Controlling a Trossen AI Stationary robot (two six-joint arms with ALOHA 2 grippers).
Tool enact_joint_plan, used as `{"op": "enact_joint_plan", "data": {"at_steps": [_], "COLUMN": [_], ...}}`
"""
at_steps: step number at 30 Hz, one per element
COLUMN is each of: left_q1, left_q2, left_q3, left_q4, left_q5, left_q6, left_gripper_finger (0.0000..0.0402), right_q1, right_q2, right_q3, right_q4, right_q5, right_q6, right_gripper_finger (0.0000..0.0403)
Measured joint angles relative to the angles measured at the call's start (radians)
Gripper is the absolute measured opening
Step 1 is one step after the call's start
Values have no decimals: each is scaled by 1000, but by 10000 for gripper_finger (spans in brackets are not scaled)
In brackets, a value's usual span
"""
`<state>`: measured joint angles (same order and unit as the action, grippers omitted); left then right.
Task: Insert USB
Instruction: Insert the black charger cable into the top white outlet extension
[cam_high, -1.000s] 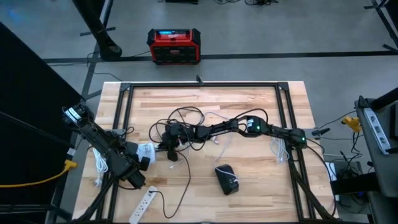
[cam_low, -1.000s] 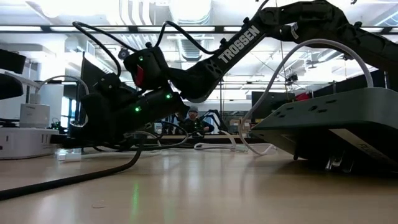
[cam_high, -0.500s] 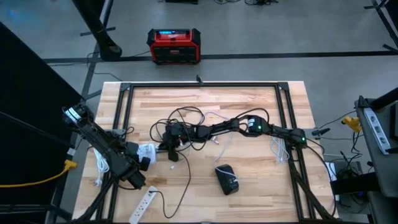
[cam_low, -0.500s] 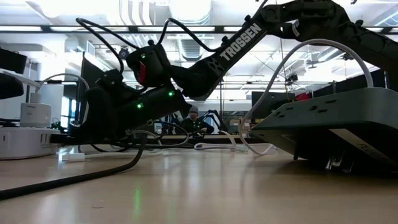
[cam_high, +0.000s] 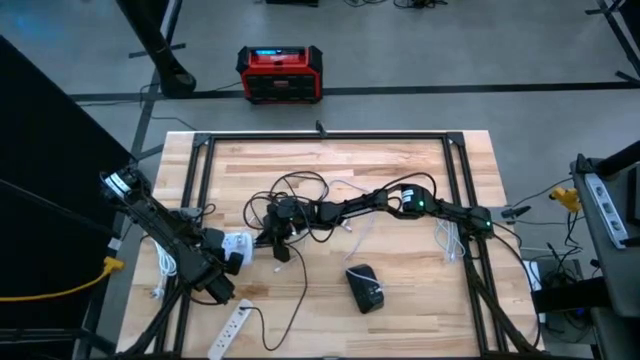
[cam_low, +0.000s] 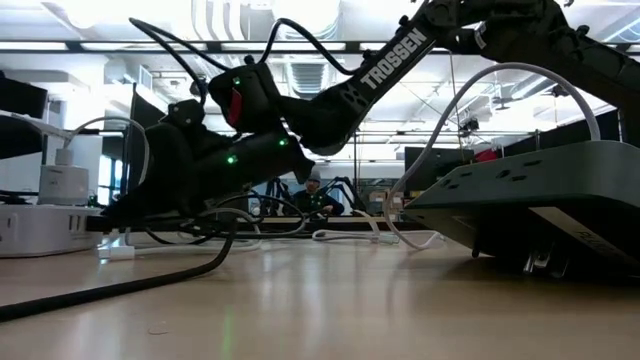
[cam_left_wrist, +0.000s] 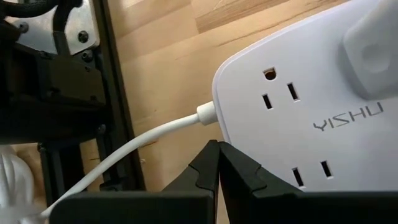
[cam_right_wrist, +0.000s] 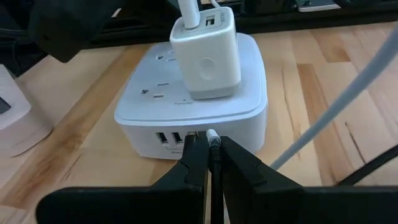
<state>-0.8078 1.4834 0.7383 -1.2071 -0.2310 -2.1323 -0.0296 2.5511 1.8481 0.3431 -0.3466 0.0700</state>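
Note:
A white power cube (cam_right_wrist: 193, 93) rests flat on the table at the left (cam_high: 237, 243), with a white charger (cam_right_wrist: 205, 50) plugged into its top and USB ports (cam_right_wrist: 168, 138) in its side wall. My right gripper (cam_right_wrist: 212, 155) is shut on the USB plug right at that wall; it also shows in the high view (cam_high: 264, 238). My left gripper (cam_left_wrist: 217, 152) is shut at the cube's edge beside its white cord (cam_left_wrist: 155, 134), on the side away from the ports (cam_high: 228, 258). My left gripper lays its shut fingertips (cam_left_wrist: 208, 163) against the cube's rim (cam_left_wrist: 236, 140), close to where the cord leaves, coming steeply from above; the cube stays flat on the table. My right gripper pinches the thin USB plug between its two fingertips. The plug's white tip (cam_right_wrist: 212, 133) sticks out ahead of them at the port wall. The fingers come nearly level from the table's right. Whether the tip is inside a port, I cannot tell.
A black box-shaped device (cam_high: 365, 288) lies near the middle front and fills the low view's right (cam_low: 540, 200). A white power strip (cam_high: 232, 325) lies at the near left edge. Black cable loops (cam_high: 295, 190) and white cables (cam_high: 355, 225) lie around my right arm.
In the low view my right arm's wrist has risen slightly, while its fingertips stay shut on the plug beside the cube.

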Motion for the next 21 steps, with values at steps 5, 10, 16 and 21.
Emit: {"op": "enact_joint_plan", "data": {"at_steps": [5, 10, 16, 21], "left_q1": [0, 1, 1, 1], "left_q2": [0, 0, 1, 1], "left_q3": [0, 0, 0, 0], "left_q4": [9, 12, 12, 12], "left_q5": [-6, -5, -1, 5], "left_q6": [0, 4, 4, 4], "left_gripper_finger": [0, 0, 0, 0], "right_q1": [-6, -11, -52, -74], "right_q2": [-20, -44, -80, -93], "right_q3": [-21, -48, -182, -301], "right_q4": [-7, 5, 170, 378], "right_q5": [4, 5, -42, -49], "right_q6": [-8, -17, 44, 95], "right_gripper_finger": [14, 14, 14, 14]}}
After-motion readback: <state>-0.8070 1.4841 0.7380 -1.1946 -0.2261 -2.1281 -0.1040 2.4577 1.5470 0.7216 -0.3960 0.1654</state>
